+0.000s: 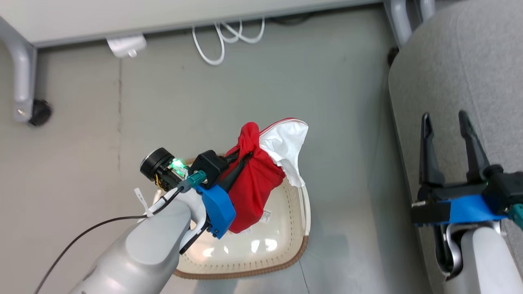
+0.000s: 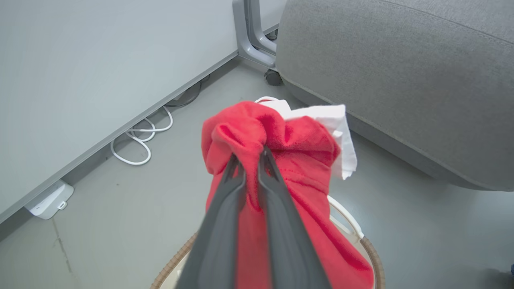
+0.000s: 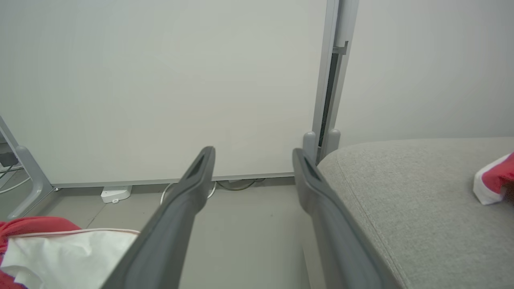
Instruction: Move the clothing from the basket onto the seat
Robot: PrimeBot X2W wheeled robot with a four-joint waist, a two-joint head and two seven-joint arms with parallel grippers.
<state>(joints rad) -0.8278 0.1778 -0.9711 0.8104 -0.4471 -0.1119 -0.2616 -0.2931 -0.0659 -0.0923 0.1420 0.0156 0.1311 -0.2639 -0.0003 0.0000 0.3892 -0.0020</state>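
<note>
My left gripper (image 1: 250,153) is shut on a bunched red garment (image 1: 255,179) with a white panel (image 1: 286,149), holding it up above the basket (image 1: 269,249). In the left wrist view the gripper (image 2: 251,154) pinches the red fabric (image 2: 297,160), which hangs down over the basket's brown rim (image 2: 375,257). The basket's cream floor looks bare beneath. My right gripper (image 1: 447,118) stands open over the edge of the grey seat (image 1: 470,61), nothing between its fingers (image 3: 198,172). Another red and white piece (image 3: 494,180) lies on the seat (image 3: 421,192) at the right wrist view's right edge.
White cables (image 1: 229,38) and a small white box (image 1: 126,45) lie on the grey floor by the wall panel. A grey table leg with a black caster (image 1: 39,111) stands at the left. Another leg (image 1: 398,20) rises behind the seat.
</note>
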